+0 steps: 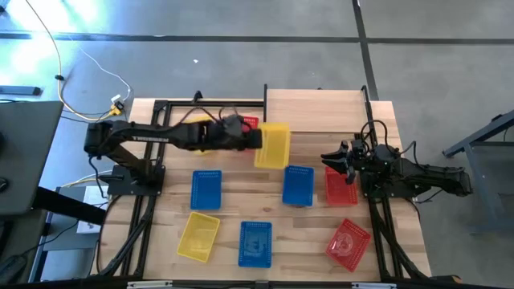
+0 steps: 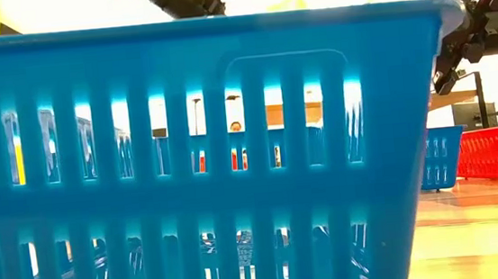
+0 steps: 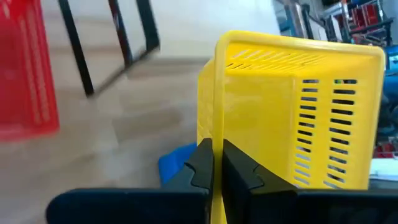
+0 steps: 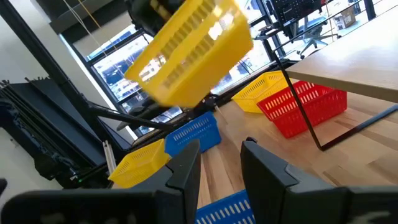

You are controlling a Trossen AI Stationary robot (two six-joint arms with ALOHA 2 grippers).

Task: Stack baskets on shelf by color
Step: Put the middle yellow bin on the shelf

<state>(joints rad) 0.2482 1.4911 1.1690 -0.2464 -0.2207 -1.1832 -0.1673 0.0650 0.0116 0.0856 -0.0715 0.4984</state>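
1. One yellow basket (image 1: 272, 145) hangs in the air, pinched by its rim in the left hand (image 3: 216, 163), whose two fingers are closed on the thin wall. In the overhead view it sits just past the near edge of the shelf (image 1: 315, 111), at about 12 o'clock from the surface's (image 1: 233, 205) middle, and it is tilted in the grip.
2. Handling, as I judge it: thin moulded plastic, light, fairly stiff but with some give in the wall. A one-sided rim pinch lets it swing and droop, so the tilt needs levelling before setting down. The smooth rim could slip between hard fingers.
3. Best hold looks to be the solid band along the top rim, mid-way on a side, not the slotted part below it.
4. Looks: bright yellow, rectangular, open-topped, with rows of narrow upright slots in its walls and a plain band at the rim.
5. Other baskets lie on the surface: a blue basket (image 1: 206, 189) at 9 o'clock, another yellow one (image 1: 198, 236) at 7 o'clock, and a red basket (image 1: 348, 242) at 4 o'clock.
6. Right hand (image 4: 221, 163) waits at 3 o'clock, fingers apart and holding nothing.
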